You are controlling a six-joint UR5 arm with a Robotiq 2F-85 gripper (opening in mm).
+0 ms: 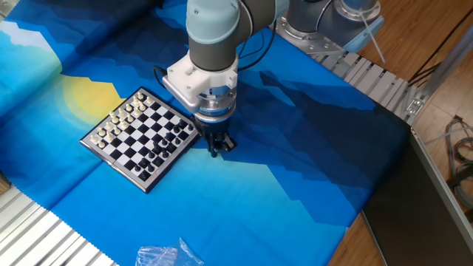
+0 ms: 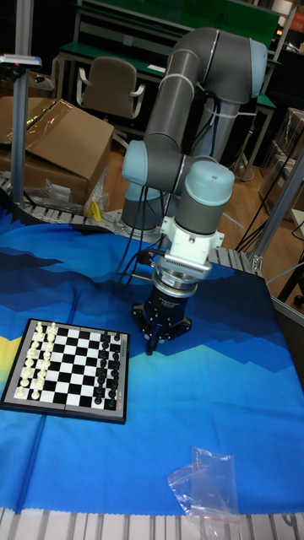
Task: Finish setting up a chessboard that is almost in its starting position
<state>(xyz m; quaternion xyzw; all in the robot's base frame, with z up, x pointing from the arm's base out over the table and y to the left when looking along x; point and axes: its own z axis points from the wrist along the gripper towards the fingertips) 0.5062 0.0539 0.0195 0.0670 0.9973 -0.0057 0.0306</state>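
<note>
The chessboard [image 1: 140,137] lies on the blue cloth left of centre, with white pieces along its far-left side and black pieces along the side nearest the arm. It also shows low on the left in the tall fixed view [image 2: 72,368]. My gripper [image 1: 216,151] points straight down just off the board's right corner, its tips close to the cloth. From the tall fixed view, the gripper [image 2: 153,344] has its black fingers drawn together. Whether a tiny piece sits between them does not show.
A crumpled clear plastic bag [image 1: 164,256] lies near the cloth's front edge. Ribbed metal rails [image 1: 373,77] border the table at back right and front left. My arm's base [image 1: 325,22] stands behind. A cardboard box [image 2: 51,143] and a chair [image 2: 114,84] are beyond the table.
</note>
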